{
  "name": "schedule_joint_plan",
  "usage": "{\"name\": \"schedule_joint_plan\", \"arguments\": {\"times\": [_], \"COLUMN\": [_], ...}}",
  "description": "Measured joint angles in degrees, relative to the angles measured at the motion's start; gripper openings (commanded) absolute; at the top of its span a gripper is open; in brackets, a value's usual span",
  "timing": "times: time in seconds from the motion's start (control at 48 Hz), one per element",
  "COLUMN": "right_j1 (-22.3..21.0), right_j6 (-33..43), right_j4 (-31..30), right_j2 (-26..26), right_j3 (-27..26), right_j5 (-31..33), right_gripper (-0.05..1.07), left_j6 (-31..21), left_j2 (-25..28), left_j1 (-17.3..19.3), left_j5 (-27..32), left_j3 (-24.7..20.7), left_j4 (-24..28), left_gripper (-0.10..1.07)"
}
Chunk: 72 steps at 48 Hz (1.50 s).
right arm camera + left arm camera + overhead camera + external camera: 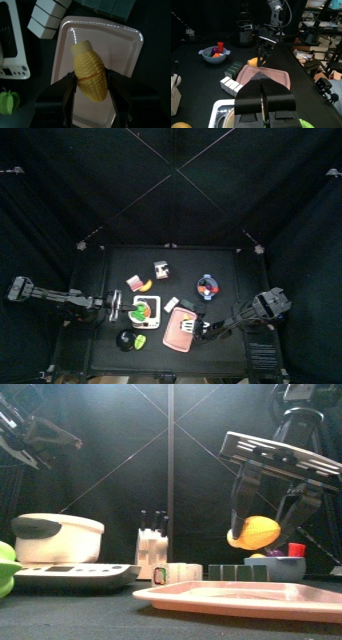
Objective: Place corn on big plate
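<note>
The corn, a small yellow cob, hangs in the air above the big plate, a pink flat rectangle. My right gripper is shut on the corn, one jaw on each side. The front view shows the corn well clear of the plate, under the right gripper. From above, the right gripper is over the plate. My left gripper is shut and holds nothing. It hangs in the air near the white square plate, left of the pink one.
White and dark green blocks lie beside the pink plate's far end. A blue bowl with small pieces stands further back. A green round item lies by the white tray. A white pot stands at the front left.
</note>
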Motion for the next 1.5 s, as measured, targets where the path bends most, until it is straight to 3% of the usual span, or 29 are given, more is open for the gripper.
{"name": "schedule_joint_plan", "arguments": {"times": [0.146, 0.312, 0.646, 1.062, 1.5], "right_j1": [2.7, 3.3, 2.1, -0.9, -1.2], "right_j6": [8.7, 13.3, 12.6, 12.7, 12.0], "right_j4": [1.8, 1.8, -0.7, -2.5, -2.5], "right_j2": [6.1, 10.2, 10.5, 10.6, 10.5], "right_j3": [-5.2, -7.2, -6.9, -4.1, -4.2], "right_j5": [6.6, 6.4, 4.0, -0.4, -0.8], "right_gripper": [0.65, 0.65, 0.67, 0.91, 0.92], "left_j6": [0.0, 0.0, 0.1, 0.1, 0.1], "left_j2": [-0.4, -0.5, -0.6, -0.6, -0.6], "left_j1": [0.1, 0.2, 0.4, 0.5, 0.6], "left_j5": [1.3, 2.1, 2.2, 2.2, 2.2], "left_j3": [0.0, 0.0, 0.0, 0.0, 0.0], "left_j4": [0.0, 0.0, 0.1, 0.0, 0.0], "left_gripper": [-0.03, -0.03, -0.03, -0.03, -0.03]}}
